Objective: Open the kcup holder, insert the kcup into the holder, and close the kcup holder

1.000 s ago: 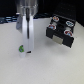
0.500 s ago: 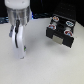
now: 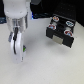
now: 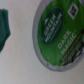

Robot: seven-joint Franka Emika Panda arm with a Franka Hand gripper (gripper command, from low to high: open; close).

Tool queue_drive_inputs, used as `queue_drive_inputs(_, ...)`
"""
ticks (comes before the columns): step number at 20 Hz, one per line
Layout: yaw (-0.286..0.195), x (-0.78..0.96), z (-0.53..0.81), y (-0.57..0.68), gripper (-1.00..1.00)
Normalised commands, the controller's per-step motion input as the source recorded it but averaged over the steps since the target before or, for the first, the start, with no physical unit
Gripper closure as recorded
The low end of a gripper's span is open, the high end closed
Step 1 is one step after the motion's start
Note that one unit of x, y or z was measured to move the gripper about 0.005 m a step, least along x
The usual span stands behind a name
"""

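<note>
The gripper (image 3: 18, 48) has dropped lower over the kcup (image 4: 59, 33), so a grasp looks imminent. The pod sits on the table, well left of the holder (image 3: 60, 31), whose tray is open. Finger spread is unclear; the arm hides the pod in the exterior view.

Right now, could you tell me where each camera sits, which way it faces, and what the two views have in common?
Exterior view: off the arm, above the table, looking down at the gripper on this view's left and the black kcup holder on its right; the arm's white wrist shows.
Wrist view: on the wrist, looking close at the kcup with its green printed lid; a blurred green shape at the picture's edge may be part of the gripper.
Shared: the pale table surface; the kcup shows plainly only in the wrist view.
</note>
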Motion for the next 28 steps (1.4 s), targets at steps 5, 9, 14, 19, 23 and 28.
queue_drive_inputs(5,0.0,-0.25,0.07,0.09,-1.0)
queue_drive_inputs(9,-0.019,-0.09,-0.05,0.07,-1.0)
queue_drive_inputs(14,-0.054,-0.07,-0.04,0.02,-1.0)
queue_drive_inputs(19,-0.013,0.01,0.0,0.02,1.0)
queue_drive_inputs(23,-0.086,-0.08,-0.04,0.0,-1.0)
queue_drive_inputs(28,-0.015,0.0,-0.01,0.03,-1.0)
